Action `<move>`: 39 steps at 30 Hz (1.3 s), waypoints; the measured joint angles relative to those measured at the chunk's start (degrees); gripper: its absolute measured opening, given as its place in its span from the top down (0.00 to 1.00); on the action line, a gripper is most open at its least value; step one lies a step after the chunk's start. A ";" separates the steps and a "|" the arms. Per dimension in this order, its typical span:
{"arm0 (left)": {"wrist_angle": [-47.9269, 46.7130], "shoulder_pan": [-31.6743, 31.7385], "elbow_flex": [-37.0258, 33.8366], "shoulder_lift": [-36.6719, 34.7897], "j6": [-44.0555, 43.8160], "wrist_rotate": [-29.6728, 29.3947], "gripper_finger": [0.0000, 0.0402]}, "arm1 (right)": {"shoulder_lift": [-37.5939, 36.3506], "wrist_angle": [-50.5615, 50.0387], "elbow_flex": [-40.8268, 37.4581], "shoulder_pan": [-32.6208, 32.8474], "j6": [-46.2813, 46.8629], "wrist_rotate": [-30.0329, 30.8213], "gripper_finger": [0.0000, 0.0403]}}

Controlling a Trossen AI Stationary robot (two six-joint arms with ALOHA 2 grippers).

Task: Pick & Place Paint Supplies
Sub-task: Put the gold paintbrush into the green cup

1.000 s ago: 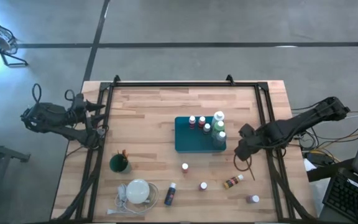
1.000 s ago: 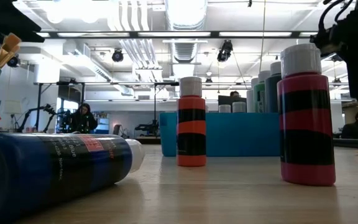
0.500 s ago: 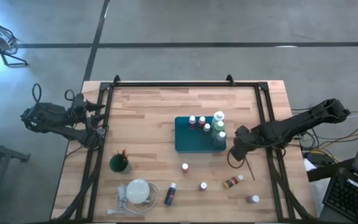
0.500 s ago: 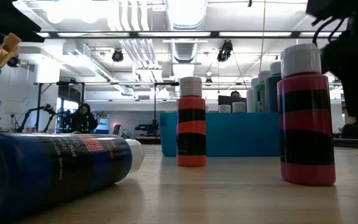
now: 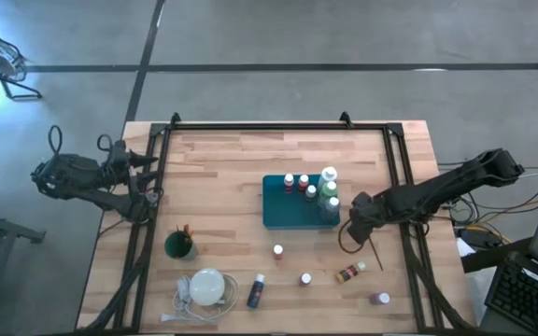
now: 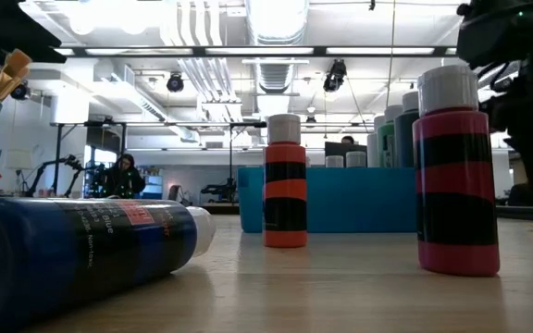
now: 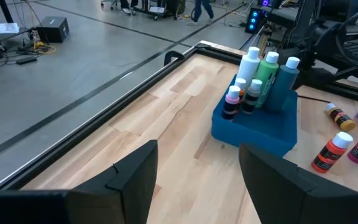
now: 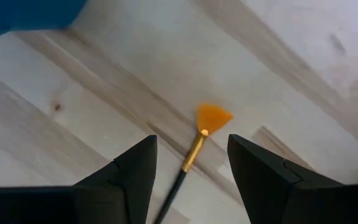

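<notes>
A thin brush with an orange fan tip (image 8: 211,116), a gold ferrule and a dark handle lies flat on the wood to the right of the teal tray (image 5: 284,211). My right gripper (image 8: 191,140) hangs open just above it, pointing down, one finger on each side and touching nothing; in the high view my right gripper (image 5: 349,228) sits beside the tray's near right corner. Several white-capped bottles (image 5: 318,189) stand in the tray. Loose bottles stand or lie nearer the front edge: (image 5: 278,250), (image 5: 304,278), (image 5: 349,273). My left gripper (image 7: 197,158) waits open at the table's left edge.
A green cup (image 5: 179,245) holding brushes stands at the front left. Near it are a white round disc with a cord (image 5: 207,286) and a blue bottle lying on its side (image 5: 256,291). Another small bottle (image 5: 381,299) stands at the front right. Black rails (image 5: 400,168) frame the table.
My right gripper has come down toward the table, ending over the fan brush. The brush and the bottles have stayed where they were.
</notes>
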 joint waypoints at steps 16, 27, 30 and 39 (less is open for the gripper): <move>0.00 -0.02 0.00 0.00 0.00 -0.01 0.43 | -0.24 9.30 -7.20 -3.46 -2.16 -0.24 0.56; 0.00 -0.02 0.00 0.00 0.00 -0.01 0.43 | -0.22 9.47 -7.75 -4.39 -2.36 -0.03 0.60; 0.00 -0.02 0.00 0.01 0.00 0.00 0.43 | -0.16 8.94 -7.77 -4.42 -2.17 0.18 0.66; 0.00 0.00 0.00 0.00 0.00 0.01 0.43 | -0.13 7.91 -7.89 -4.42 -0.63 1.70 0.91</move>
